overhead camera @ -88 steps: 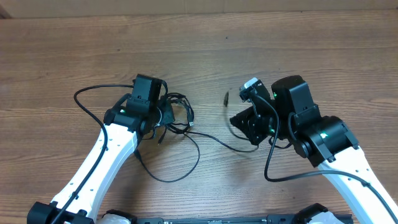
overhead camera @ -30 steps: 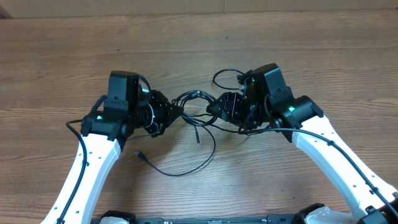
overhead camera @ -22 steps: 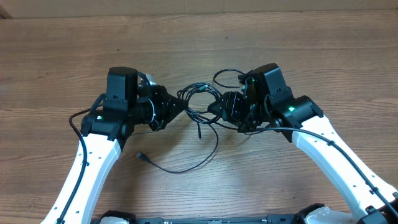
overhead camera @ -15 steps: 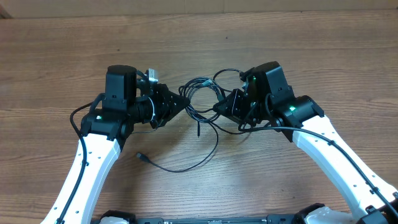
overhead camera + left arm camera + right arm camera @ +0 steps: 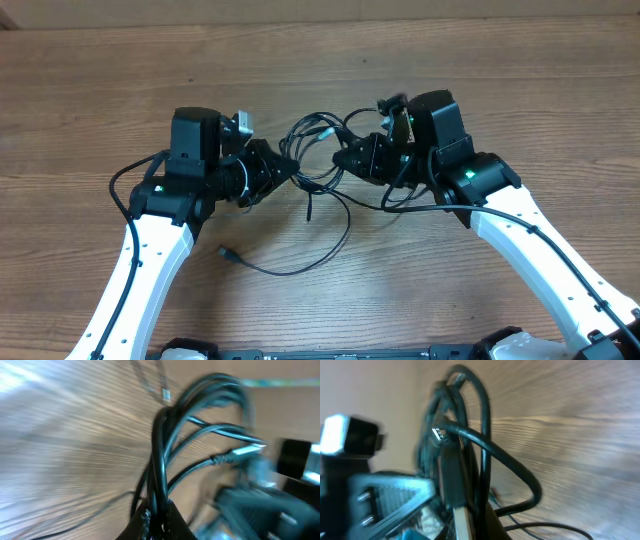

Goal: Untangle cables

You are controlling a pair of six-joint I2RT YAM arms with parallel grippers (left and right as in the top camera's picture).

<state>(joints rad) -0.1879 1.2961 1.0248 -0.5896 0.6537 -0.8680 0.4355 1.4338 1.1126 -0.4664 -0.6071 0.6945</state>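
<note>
A tangle of thin black cables (image 5: 312, 125) hangs between my two grippers over the wooden table. My left gripper (image 5: 291, 168) is shut on the bundle from the left. In the left wrist view the strands (image 5: 161, 450) rise out of its closed tips (image 5: 157, 519) and fan into loops. My right gripper (image 5: 340, 160) is shut on the same tangle from the right. Its wrist view shows cables (image 5: 482, 420) and a small plug (image 5: 438, 433) running up from the closed jaws (image 5: 479, 520). One cable trails down in a loop (image 5: 300, 268) and ends in a plug (image 5: 228, 253).
The two gripper tips point at each other only a short gap apart. Thicker black arm wires run by the left arm (image 5: 125, 180) and over the right arm (image 5: 420, 205). The table's far edge (image 5: 320, 22) meets a light wall.
The right gripper has closed on the tangle, where a second ago it stood open beside it. Both grippers and the loops have shifted slightly toward the far side.
</note>
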